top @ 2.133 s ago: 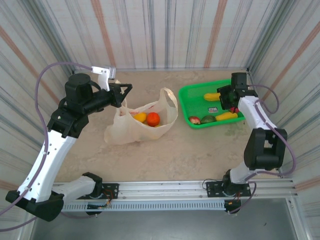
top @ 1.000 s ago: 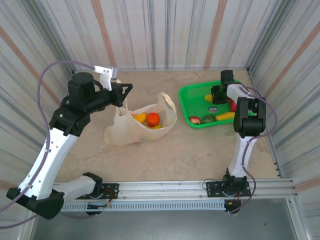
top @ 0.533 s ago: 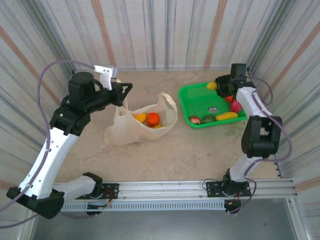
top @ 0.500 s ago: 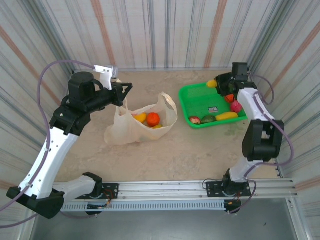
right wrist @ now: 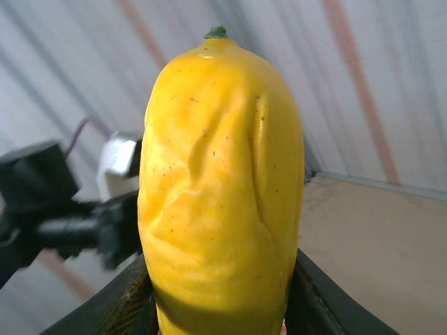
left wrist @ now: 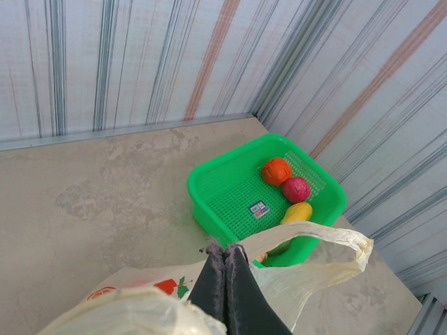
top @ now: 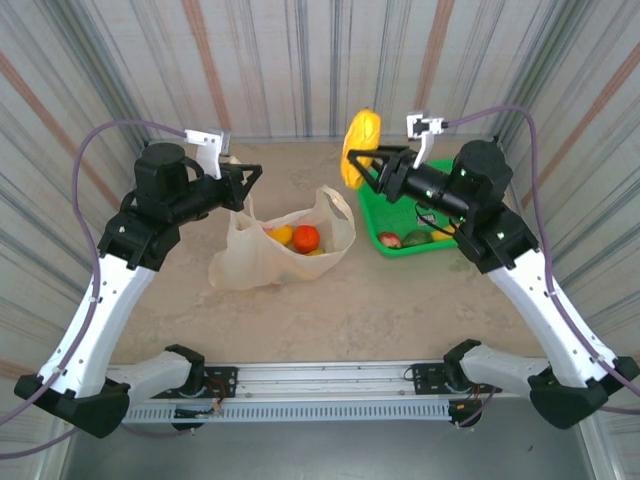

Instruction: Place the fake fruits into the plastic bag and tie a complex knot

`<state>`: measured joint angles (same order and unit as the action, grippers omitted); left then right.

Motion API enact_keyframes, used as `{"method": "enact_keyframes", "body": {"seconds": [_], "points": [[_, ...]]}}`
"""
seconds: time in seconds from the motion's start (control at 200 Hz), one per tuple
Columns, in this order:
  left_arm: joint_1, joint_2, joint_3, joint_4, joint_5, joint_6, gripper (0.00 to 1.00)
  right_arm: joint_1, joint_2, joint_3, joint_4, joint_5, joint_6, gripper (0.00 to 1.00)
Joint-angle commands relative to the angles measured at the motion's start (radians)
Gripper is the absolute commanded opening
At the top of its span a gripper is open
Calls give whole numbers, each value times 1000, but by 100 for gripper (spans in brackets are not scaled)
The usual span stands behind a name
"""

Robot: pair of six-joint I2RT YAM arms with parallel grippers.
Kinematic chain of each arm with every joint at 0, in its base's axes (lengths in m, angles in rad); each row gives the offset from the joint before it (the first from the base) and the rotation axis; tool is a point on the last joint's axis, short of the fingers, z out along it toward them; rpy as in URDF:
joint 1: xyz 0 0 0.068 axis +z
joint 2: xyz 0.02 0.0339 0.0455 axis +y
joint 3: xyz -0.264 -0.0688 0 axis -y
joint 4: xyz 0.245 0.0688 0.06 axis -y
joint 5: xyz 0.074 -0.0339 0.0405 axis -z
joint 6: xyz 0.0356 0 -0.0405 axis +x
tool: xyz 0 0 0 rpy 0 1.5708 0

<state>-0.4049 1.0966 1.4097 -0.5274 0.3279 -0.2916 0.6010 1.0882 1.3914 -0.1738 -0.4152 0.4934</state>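
Left claw: fully closed, its two fingers pressed together. It seems to pinch the rim of the plastic bag and to hold it up.
Plastic bag: it hangs just under the left claw and rests on the tabletop. Its mouth is open on the side toward the right claw. One loop handle lies free just beyond the left claw's tips.
Fruits in the bag: an orange fruit and a small yellow fruit, touching each other, below the left claw and to its right.
Right claw: partly open, with its fingers gripping a big yellow fruit at the fruit's lower end.
Big yellow fruit: upright between the right claw's tips, green stem end upward, raised in the air, well apart from the left claw.
Green basket: on the tabletop, below the right claw.
Fruits in the basket: an orange-red round, a pink-red round and a yellow piece in a row, far ahead of the left claw. A red-and-green piece and a green piece lie at the near wall, below the right claw.
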Motion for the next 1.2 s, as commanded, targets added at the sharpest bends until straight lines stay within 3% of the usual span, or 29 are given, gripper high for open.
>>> {"method": "enact_keyframes", "body": {"seconds": [0.0,0.13,0.301,0.451,0.741,0.962,1.197], "points": [[8,-13,-10,13,0,-9,0,113,16,-8,-89,22,-280,45],[8,-16,-12,8,0,-12,0,273,29,-66,-106,134,-462,46],[9,-25,-14,7,1,-18,0,364,92,-136,-97,228,-679,45],[11,-34,-16,7,2,-20,0,349,177,-152,-79,305,-739,45],[14,-47,-15,4,7,-20,0,254,305,-172,-10,257,-689,44],[15,-52,-11,4,5,-18,0,235,382,-174,-35,274,-720,46],[15,-47,3,0,1,-15,0,241,410,-213,-29,245,-734,56]]}}
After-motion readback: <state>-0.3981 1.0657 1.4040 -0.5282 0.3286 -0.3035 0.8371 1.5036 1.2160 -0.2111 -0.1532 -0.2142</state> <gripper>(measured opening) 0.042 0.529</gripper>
